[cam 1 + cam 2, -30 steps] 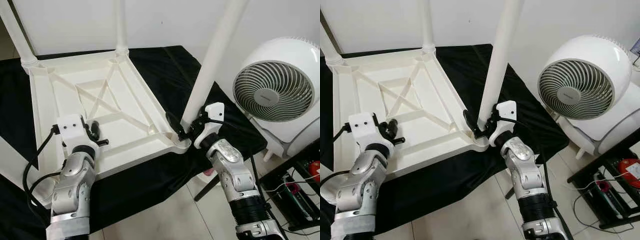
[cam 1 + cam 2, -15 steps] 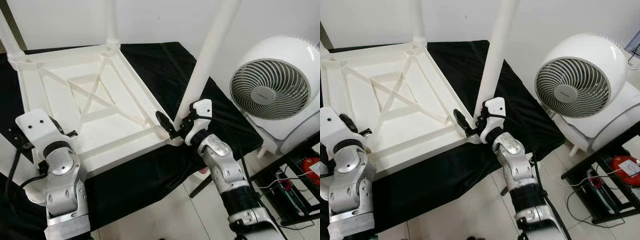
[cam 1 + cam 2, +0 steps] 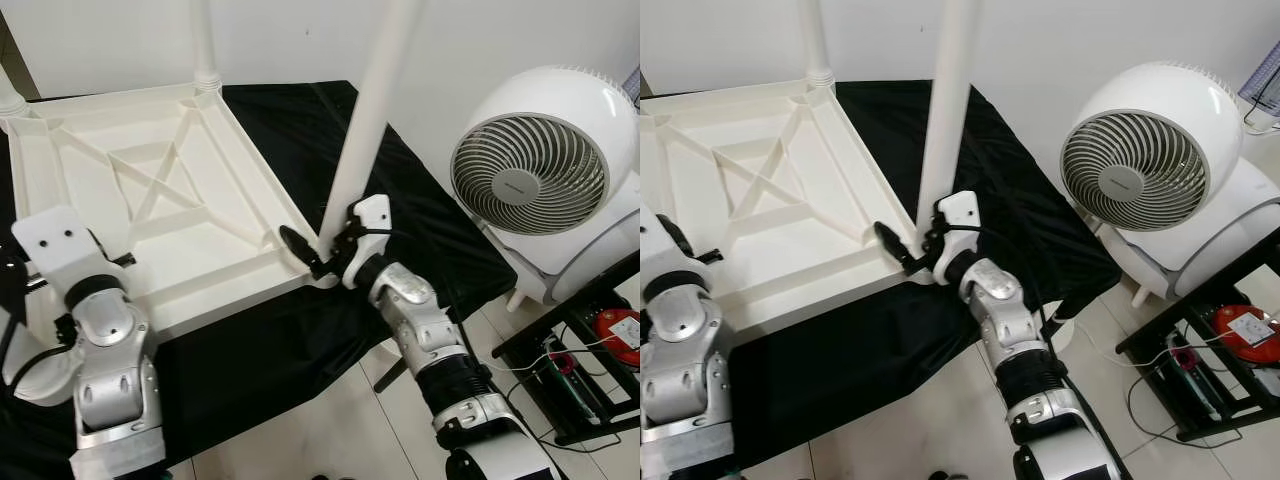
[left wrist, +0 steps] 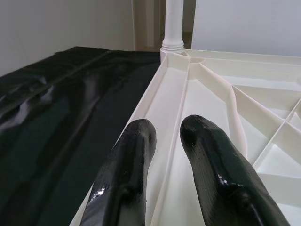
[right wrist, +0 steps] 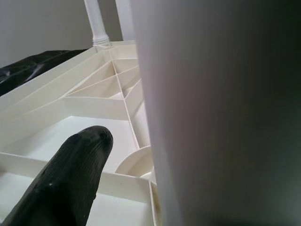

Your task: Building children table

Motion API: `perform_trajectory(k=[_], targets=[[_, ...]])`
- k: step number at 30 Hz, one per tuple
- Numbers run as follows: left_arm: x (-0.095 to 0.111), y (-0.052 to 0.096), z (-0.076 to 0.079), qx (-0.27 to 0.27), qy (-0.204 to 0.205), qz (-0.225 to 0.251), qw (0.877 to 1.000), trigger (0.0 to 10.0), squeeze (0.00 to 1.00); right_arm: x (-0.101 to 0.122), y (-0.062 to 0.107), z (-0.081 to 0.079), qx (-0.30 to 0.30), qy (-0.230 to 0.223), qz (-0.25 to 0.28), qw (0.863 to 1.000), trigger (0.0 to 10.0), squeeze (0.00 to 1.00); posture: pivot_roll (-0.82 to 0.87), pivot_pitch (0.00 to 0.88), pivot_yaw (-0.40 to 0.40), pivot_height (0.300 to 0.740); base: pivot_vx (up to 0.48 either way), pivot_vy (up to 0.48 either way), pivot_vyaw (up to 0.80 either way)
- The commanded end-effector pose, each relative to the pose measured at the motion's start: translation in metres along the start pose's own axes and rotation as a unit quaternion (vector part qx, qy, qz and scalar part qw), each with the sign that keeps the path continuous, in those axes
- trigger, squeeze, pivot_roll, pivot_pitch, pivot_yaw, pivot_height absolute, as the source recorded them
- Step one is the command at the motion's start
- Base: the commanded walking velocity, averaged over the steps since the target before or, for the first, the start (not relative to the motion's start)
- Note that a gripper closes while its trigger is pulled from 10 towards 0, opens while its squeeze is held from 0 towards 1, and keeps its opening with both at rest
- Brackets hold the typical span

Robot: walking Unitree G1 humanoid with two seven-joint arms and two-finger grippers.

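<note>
A: Bkgd: white wall, tiled floor [image 3: 330, 430], black cloth [image 3: 300, 350] over the worktop. White round fan [image 3: 545, 170] to the robot's right, black rack [image 3: 590, 370] below it.

B: Right hand [image 3: 322, 255]?

A: Open around the base of a white table leg [image 3: 365, 130], one finger [image 5: 66, 183] on the inner side, leg upright at the near-right corner socket of the tabletop [image 3: 150, 200].

B: Tabletop posn?

A: Upside down on the cloth, ribs w/ X brace facing up. A second leg [image 3: 203, 45] stands in the far corner.

B: Left hand [image 4: 164, 141]?

A: Narrow gap betw. its fingers, holding nothing, over the tabletop's near-left edge rim.
</note>
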State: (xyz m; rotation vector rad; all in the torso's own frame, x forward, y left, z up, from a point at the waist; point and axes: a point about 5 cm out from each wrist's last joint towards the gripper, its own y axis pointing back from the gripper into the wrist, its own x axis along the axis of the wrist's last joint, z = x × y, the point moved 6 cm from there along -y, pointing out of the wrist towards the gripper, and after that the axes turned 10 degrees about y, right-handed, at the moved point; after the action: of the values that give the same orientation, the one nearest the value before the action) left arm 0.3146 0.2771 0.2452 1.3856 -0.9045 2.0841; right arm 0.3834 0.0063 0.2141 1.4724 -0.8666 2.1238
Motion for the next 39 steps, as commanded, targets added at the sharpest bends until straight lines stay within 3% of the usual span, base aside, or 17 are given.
perform_trajectory(k=[1,5,9,11,12,15,17,19,20,21,22,24,25,27,33,36,39], targets=[[0.000,0.000,-0.005,0.011,-0.008,0.008,1.000,10.0,0.00,-0.007,-0.002,-0.012,0.020,-0.001,-0.013,1.000,10.0,0.00,0.07,0.187,-0.115,0.740,0.000,0.000,0.00],[0.007,-0.011,-0.018,-0.010,-0.058,0.033,0.998,10.0,0.00,-0.006,-0.006,-0.022,0.022,-0.005,0.000,1.000,10.0,0.00,0.05,0.181,-0.115,0.740,0.000,0.000,0.00],[0.003,-0.013,-0.018,-0.019,-0.058,0.027,0.998,10.0,0.00,-0.002,-0.006,-0.023,0.020,0.000,0.012,1.000,10.0,0.00,0.05,0.179,-0.118,0.740,0.000,0.000,0.00],[0.002,-0.012,-0.010,-0.039,-0.056,0.024,0.997,10.0,0.00,0.002,-0.004,-0.019,0.014,0.006,0.019,1.000,10.0,0.00,0.05,0.176,-0.120,0.740,0.000,0.000,0.00],[0.001,-0.009,0.001,-0.068,-0.036,0.018,0.997,10.0,0.00,0.006,-0.001,-0.012,0.001,0.013,0.028,1.000,10.0,0.00,0.05,0.171,-0.121,0.740,0.000,0.000,0.00],[0.001,-0.009,0.001,-0.068,-0.036,0.018,0.997,10.0,0.00,0.006,-0.001,-0.012,0.001,0.013,0.028,1.000,10.0,0.00,0.05,0.171,-0.121,0.740,0.000,0.000,0.00],[-0.010,0.007,0.041,-0.173,-0.047,-0.001,0.984,10.0,0.00,0.017,0.009,0.007,-0.032,0.032,0.040,0.998,10.0,0.00,0.05,0.163,-0.123,0.740,0.000,0.000,0.00],[-0.010,0.007,0.041,-0.173,-0.047,-0.001,0.984,10.0,0.00,0.017,0.009,0.007,-0.032,0.032,0.040,0.998,10.0,0.00,0.05,0.163,-0.123,0.740,0.000,0.000,0.00],[-0.018,0.017,0.057,-0.218,-0.039,-0.016,0.975,10.0,0.00,0.022,0.014,0.015,-0.044,0.041,0.045,0.997,10.0,0.00,0.05,0.161,-0.121,0.740,0.000,0.000,0.00],[-0.018,0.017,0.057,-0.218,-0.039,-0.016,0.975,10.0,0.00,0.022,0.014,0.015,-0.044,0.041,0.045,0.997,10.0,0.00,0.05,0.161,-0.121,0.740,0.000,0.000,0.00],[-0.026,0.026,0.073,-0.264,-0.044,-0.027,0.963,10.0,0.00,0.028,0.020,0.021,-0.051,0.050,0.050,0.996,10.0,0.00,0.05,0.156,-0.116,0.740,0.000,0.000,0.00],[-0.026,0.026,0.073,-0.264,-0.044,-0.027,0.963,10.0,0.00,0.028,0.020,0.021,-0.051,0.050,0.050,0.996,10.0,0.00,0.05,0.156,-0.116,0.740,0.000,0.000,0.00],[-0.034,0.032,0.083,-0.294,-0.044,-0.038,0.954,10.0,0.00,0.033,0.026,0.023,-0.055,0.056,0.052,0.996,10.0,0.00,0.04,0.152,-0.109,0.740,0.000,0.000,0.00],[-0.040,0.036,0.089,-0.311,-0.038,-0.047,0.948,10.0,0.00,0.037,0.031,0.023,-0.061,0.059,0.055,0.995,10.0,0.00,0.03,0.148,-0.093,0.740,0.000,0.000,0.00],[-0.057,0.043,0.090,-0.315,-0.051,-0.070,0.945,10.0,0.00,0.051,0.041,0.021,-0.067,0.082,0.066,0.992,10.0,0.00,0.03,0.140,-0.064,0.740,0.000,0.000,0.00],[-0.062,0.045,0.085,-0.292,-0.041,-0.094,0.951,10.0,0.00,0.083,0.038,0.025,-0.060,0.097,0.099,0.989,10.0,0.00,0.03,0.132,-0.039,0.740,0.000,0.000,0.00],[-0.062,0.044,0.083,-0.284,-0.040,-0.096,0.953,10.0,0.00,0.092,0.036,0.028,-0.060,0.104,0.106,0.987,10.0,0.00,0.03,0.132,-0.039,0.740,0.000,0.000,0.00]])
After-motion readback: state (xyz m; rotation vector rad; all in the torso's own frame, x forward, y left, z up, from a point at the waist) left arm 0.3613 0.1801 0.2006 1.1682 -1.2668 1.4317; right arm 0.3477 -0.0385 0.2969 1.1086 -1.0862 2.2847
